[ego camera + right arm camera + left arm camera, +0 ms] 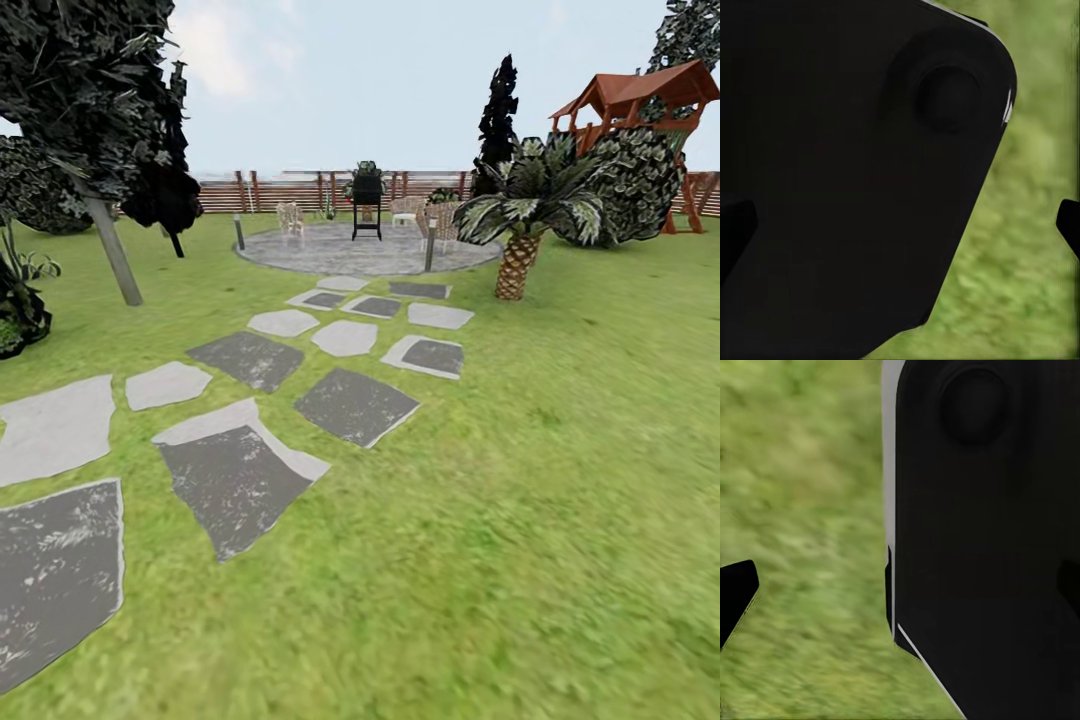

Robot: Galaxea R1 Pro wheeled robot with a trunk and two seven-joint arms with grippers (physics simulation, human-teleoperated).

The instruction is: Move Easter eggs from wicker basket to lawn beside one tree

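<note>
While the robot rolls through the garden, the lawn [560, 480] spreads green and flat across the head view, and a tree [112, 250] with a leaning grey-beige trunk and a dark leafy crown stands on the grass at the left, just beyond the near paving. A path of grey stepping stones [350, 405], some pale and some dark, runs from the lower left up the middle to a round grey patio [370, 252]. On the patio stand a black grill [367, 205], pale chairs [291, 220] and short lamp posts [430, 246]. A small palm [520, 225] with striped fronds grows at the patio's right edge, with a round bush [635, 190] behind it and a red-roofed wooden play tower [640, 100] farther right. A slim dark conifer [497, 115] rises behind the palm, and a brown slatted fence [280, 190] closes the yard under a pale sky.

In the left wrist view, blurred grass [802, 510] lies beneath a large black body part [982, 547] of the robot, and a black fingertip [735, 596] juts in at one edge. In the right wrist view, a similar black part [847, 180] covers most of the grass [1020, 285], with a dark tip [1069, 225] at the far edge. Whether either claw is wide or narrow cannot be told.
</note>
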